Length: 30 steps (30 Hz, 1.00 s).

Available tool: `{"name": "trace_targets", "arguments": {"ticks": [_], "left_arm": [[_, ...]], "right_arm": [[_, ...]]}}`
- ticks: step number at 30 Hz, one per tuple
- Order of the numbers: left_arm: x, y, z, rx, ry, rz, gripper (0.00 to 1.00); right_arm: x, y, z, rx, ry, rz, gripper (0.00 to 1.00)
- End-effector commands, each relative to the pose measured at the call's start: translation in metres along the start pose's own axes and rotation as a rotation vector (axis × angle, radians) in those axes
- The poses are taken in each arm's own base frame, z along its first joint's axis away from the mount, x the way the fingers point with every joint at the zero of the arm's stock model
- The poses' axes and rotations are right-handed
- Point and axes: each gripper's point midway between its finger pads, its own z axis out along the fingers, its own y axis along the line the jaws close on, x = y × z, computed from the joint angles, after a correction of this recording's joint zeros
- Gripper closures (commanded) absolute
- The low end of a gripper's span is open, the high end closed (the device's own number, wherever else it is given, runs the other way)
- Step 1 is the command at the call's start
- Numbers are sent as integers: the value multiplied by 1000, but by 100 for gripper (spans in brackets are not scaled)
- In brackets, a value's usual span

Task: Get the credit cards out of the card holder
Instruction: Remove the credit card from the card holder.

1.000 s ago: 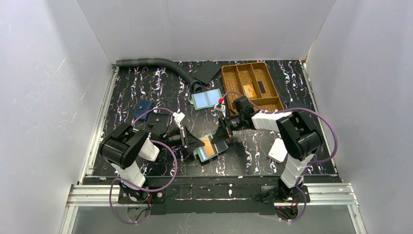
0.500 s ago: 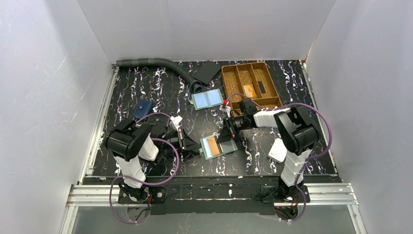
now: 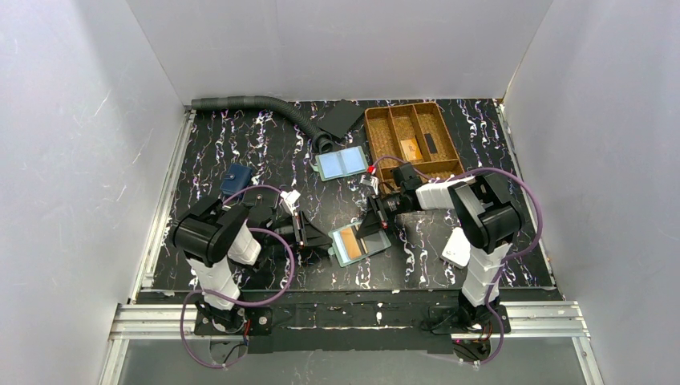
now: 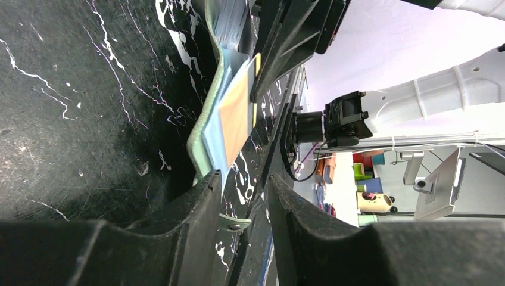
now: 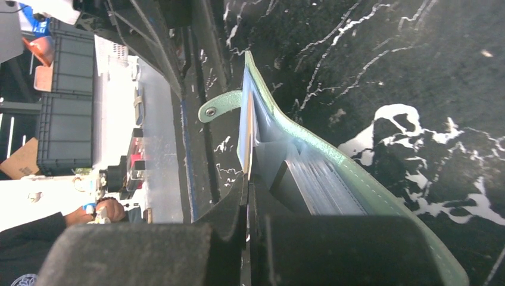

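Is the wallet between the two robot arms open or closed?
Open. The holder lies spread on the table, with its orange and blue inside panels facing up.

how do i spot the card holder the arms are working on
On the marbled table, look near its front edge, midway across. The card holder is open, teal-edged, one panel blue and one orange-tan; the other holder by the wooden tray has two pale-blue panels.

Card holder (image 3: 353, 243) is teal-edged, blue and orange inside
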Motion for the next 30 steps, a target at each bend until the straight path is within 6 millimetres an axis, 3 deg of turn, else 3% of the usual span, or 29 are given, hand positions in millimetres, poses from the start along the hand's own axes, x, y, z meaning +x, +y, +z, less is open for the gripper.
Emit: {"name": "trace_targets", "arguments": {"ticks": [1, 10, 17, 24, 30], "left_arm": [[-7, -16, 3, 43, -9, 47, 66], [-11, -37, 17, 85, -6, 77, 62], [-10, -24, 19, 45, -19, 27, 60], [-13, -22, 9, -5, -97, 30, 60], [-20, -27, -2, -59, -164, 68, 60]], "right_arm": [[-10, 26, -1, -132, -10, -67, 99], [-10, 38, -4, -194, -1, -96, 99], [-9, 41, -5, -203, 8, -89, 99], [-9, 20, -4, -84, 6, -71, 99], [-9, 19, -4, -72, 4, -75, 99]]}}
